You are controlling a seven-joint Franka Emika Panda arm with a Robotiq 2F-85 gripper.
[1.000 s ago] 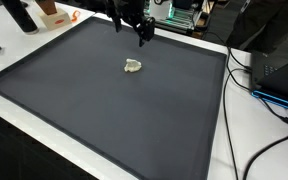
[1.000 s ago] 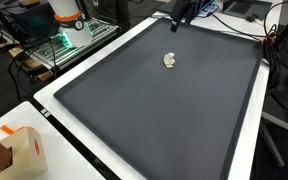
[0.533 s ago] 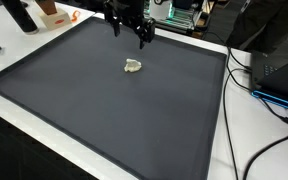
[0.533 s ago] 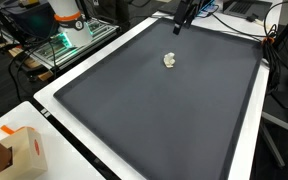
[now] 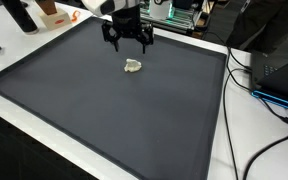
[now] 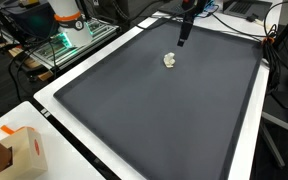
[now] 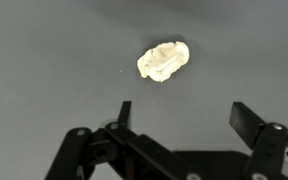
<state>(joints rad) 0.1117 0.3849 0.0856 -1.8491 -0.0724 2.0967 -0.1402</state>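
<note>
A small pale, lumpy object (image 5: 132, 67) (image 6: 170, 60) (image 7: 163, 60) lies on the dark grey mat (image 5: 104, 110) (image 6: 164, 110). My gripper (image 5: 127, 41) (image 6: 182, 38) (image 7: 182, 115) hangs above the mat just behind the object, apart from it. The jaws stand wide open with nothing between them. In the wrist view the object sits ahead of the two black fingers (image 7: 246, 122), slightly left of the gap's middle.
The mat lies on a white table (image 5: 229, 120). Black cables (image 5: 259, 85) run along one side. An orange and white box (image 6: 29, 150) sits at a table corner. Equipment with green lights (image 6: 64, 40) stands behind the mat.
The gripper has come down and forward toward the pale object and turned, so both fingers now show spread apart. The object has not moved.
</note>
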